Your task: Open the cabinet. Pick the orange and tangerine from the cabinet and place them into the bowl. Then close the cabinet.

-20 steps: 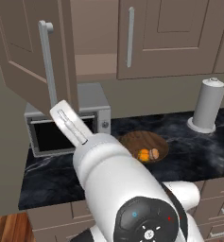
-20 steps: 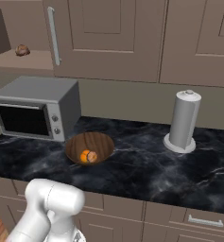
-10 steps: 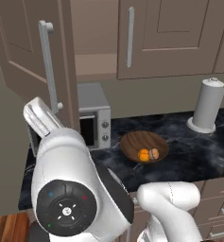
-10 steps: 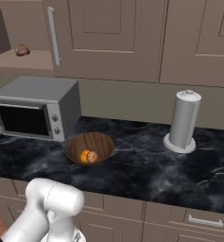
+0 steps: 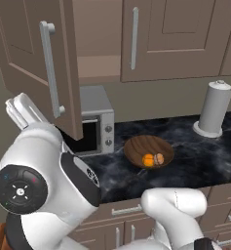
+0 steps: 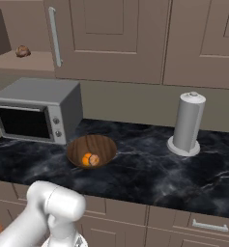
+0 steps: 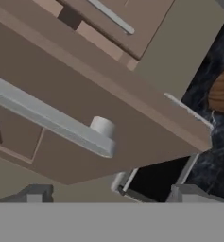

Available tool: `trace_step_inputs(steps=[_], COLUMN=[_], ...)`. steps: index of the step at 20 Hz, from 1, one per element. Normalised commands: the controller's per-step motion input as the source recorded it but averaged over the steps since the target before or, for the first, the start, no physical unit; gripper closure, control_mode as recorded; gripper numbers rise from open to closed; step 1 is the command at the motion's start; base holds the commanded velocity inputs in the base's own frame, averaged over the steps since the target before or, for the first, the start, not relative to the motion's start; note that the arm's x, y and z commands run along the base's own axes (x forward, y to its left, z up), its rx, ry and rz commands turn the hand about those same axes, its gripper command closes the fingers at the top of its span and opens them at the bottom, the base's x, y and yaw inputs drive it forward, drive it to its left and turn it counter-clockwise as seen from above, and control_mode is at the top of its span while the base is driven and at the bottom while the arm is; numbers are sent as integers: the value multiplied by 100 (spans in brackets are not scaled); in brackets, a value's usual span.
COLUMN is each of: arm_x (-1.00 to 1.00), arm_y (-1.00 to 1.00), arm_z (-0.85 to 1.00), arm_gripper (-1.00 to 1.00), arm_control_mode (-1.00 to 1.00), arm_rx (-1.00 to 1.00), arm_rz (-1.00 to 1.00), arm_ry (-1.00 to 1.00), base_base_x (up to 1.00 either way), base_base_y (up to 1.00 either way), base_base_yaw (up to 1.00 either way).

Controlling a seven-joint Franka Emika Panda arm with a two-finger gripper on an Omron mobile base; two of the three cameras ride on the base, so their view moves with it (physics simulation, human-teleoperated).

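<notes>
**Open door lay just ahead of the spread gripper, its handle crossing the view**

The two-finger gripper (image 7: 106,194) was seen with its dark finger tips spread wide apart and with nothing held between them. Directly in front of it stood the swung-out left door (image 5: 36,58) of the wide taupe-brown wall cabinet with panelled doors (image 5: 180,39). The door's long silver bar handle (image 7: 47,120) lay across the hand view, so its long axis ran crosswise to the line along which the gripper looked; in the left base view the same handle was upright, near the white arm, at the left of the scene.

The right door was shut, and behind the open left door a shelf was exposed, on which a small brownish round thing (image 6: 22,50) was noticed; what it was could not be told.

The wide, shallow bowl of dark brown wood (image 6: 92,150) rested on the black marbled counter (image 6: 145,164), to the right of the grey microwave oven (image 6: 36,111), and one orange fruit and a tan-brown round thing were lying in it. It was therefore judged that only the closing remained, and that the door had to be pushed from its outer face, toward the far right.
</notes>
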Motion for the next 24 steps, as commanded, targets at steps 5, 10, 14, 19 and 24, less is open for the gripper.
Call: trace_step_inputs(steps=[5, 10, 14, 19, 24], arm_x=[54, 51, 35, 22, 10], arm_y=[22, 25, 10, 0, 0], arm_z=[-2, -6, 0, 0, 0], arm_gripper=[-100, -100, -100, -100, -100], arm_control_mode=[-100, -100, -100, -100, -100], arm_rx=[0, 0, 0, 0, 0], arm_rz=[-7, -7, -7, -11, -13], arm_ry=[0, 0, -2, -6, -3], base_base_x=[0, 0, 0, 0, 0], base_base_y=[0, 0, 0, 0, 0], base_base_yaw=[0, 0, 0, 0, 0])
